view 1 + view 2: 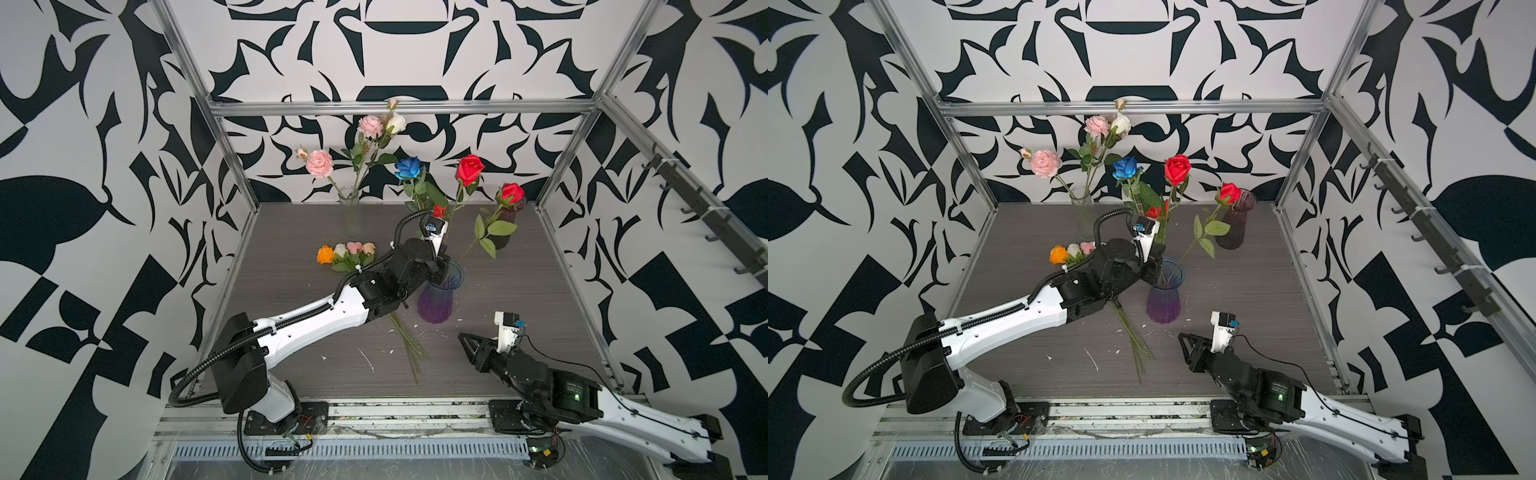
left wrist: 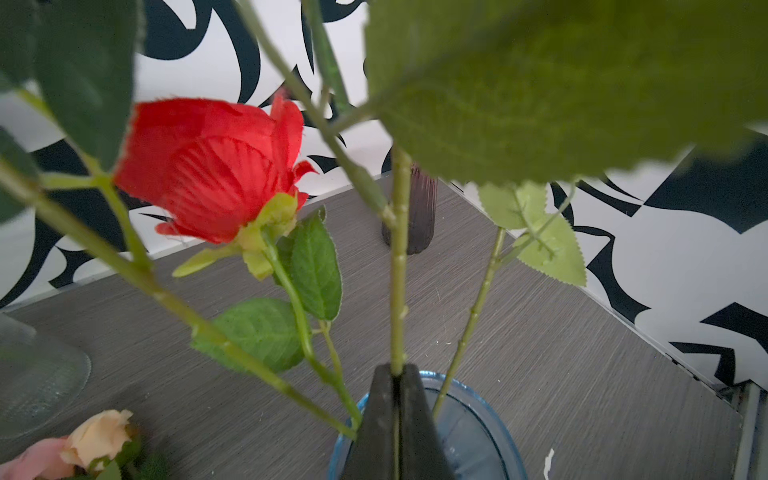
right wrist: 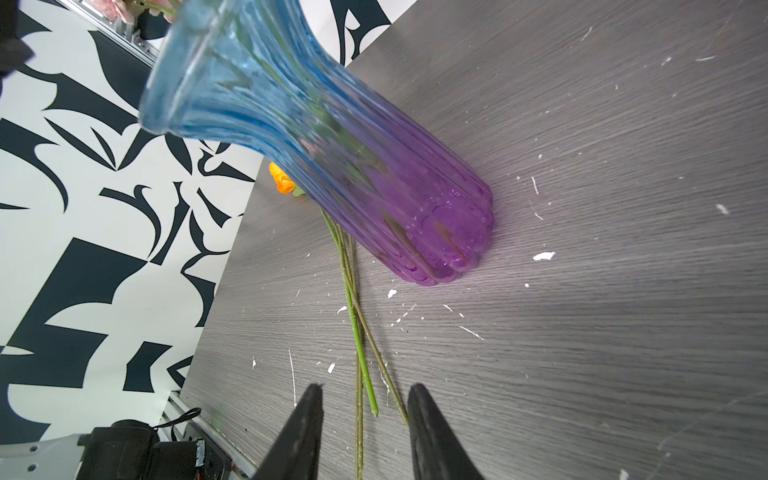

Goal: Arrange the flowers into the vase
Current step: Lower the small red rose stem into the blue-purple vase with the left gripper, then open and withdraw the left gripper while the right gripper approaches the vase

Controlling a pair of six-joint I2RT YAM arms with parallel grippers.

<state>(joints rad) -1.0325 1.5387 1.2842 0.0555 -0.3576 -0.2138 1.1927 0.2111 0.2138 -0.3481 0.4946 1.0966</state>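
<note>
— Claws first: what is the right gripper (image 3: 365, 388) doing?
— It hangs nearest us, low over the table (image 1: 291, 316), jaws partly spread with nothing between them. The bare ends of the loose stems (image 3: 353, 316) lie just ahead of its tips.
— And the left gripper (image 2: 398, 370)?
— Pinched tight on one green stem (image 2: 399, 257), right at the rim of the blue-and-purple vase (image 1: 434, 307). A big leaf (image 2: 540, 83) hides which bloom that stem carries.
— Where are the flowers (image 1: 1073, 251)?
— Split up. A bunch (image 1: 347, 251) of orange, white, pink and peach heads lies flat on the table left of that vase, partly under the left arm (image 1: 316, 316). Standing in the vase: a blue rose (image 1: 408, 168), a tall red rose (image 1: 469, 168), a low red one (image 2: 208, 170), and another red rose (image 1: 512, 193) leaning out to the right.
— Farther back?
— A clear vase (image 1: 351, 216) holds pink blooms (image 1: 320, 163) and a white one (image 1: 397, 122). A dark vase (image 1: 1233, 228) stands at the back right, behind the leaning rose's head.
</note>
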